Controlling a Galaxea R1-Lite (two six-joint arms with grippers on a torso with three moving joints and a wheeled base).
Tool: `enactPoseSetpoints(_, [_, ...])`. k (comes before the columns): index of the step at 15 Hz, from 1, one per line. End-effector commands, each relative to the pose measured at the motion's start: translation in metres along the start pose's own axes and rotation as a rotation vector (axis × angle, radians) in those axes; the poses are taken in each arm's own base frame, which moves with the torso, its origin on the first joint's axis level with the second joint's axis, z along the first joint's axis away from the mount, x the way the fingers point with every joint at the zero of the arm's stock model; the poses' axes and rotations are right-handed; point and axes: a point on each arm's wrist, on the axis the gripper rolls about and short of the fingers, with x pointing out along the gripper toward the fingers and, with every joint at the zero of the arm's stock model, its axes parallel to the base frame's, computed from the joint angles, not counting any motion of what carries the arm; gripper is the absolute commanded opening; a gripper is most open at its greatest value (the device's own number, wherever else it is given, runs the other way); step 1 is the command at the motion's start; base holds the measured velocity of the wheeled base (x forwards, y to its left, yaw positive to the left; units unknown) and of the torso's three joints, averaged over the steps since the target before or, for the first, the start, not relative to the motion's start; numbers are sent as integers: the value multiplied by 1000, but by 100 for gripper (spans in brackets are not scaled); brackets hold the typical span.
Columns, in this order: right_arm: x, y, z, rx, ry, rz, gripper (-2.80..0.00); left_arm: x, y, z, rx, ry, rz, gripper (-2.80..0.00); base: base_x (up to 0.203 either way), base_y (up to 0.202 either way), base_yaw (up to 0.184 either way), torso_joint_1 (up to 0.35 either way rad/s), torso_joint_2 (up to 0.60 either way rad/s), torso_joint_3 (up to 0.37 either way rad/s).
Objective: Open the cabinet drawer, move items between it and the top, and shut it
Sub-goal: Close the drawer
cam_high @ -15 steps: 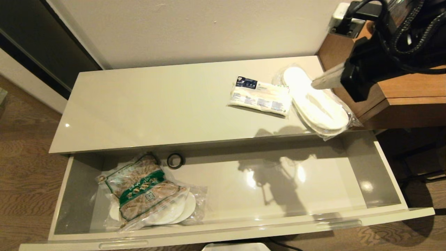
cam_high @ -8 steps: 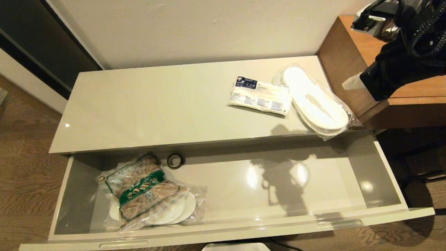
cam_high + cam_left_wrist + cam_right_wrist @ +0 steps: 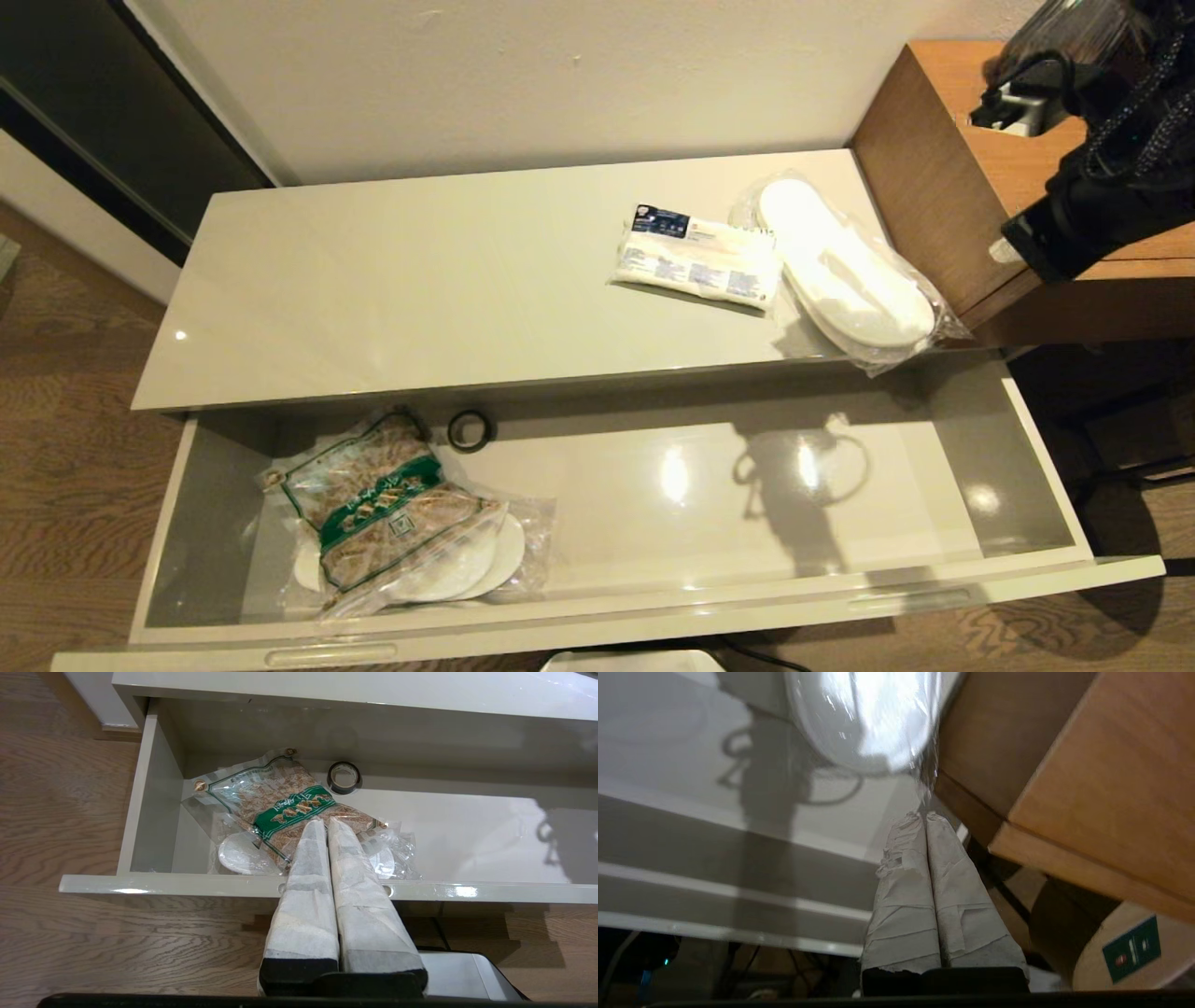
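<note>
Packet [image 3: 695,258] bears a dark blue label, writing seemingly illegible.

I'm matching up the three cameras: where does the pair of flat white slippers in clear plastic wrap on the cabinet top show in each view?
Head view: wrapped white slippers at the right end of the glossy cream-beige cabinet top, beside the brown wood-grain block.
Left wrist view: not in it.
Right wrist view: slippers beyond the shut right gripper.
Shared landmark: the open beige-grey drawer.
</note>
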Motion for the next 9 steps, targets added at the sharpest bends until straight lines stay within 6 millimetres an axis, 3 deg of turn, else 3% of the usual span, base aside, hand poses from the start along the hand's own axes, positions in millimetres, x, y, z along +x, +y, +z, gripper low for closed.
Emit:
enactPoseSetpoints(1, [-30, -7, -17, 8, 14, 12, -280, 0, 0, 0, -1, 1, 0, -280, 0, 0, 0, 0, 0, 0])
enactPoseSetpoints(3, [-55, -5, -37, -2, 64, 54, -280, 0, 0, 0, -1, 1, 0, -280, 0, 0, 0, 0, 0, 0])
enactPoseSetpoints(6, [-74, -10, -69, -6, 108, 56, -280, 0, 0, 0, -1, 1, 0, -280, 0, 0, 0, 0, 0, 0])
enactPoseSetpoints(9, [-105, -1, -111, -50, 100, 60, -280, 0, 0, 0, -1, 1, 0, -280, 0, 0, 0, 0, 0, 0])
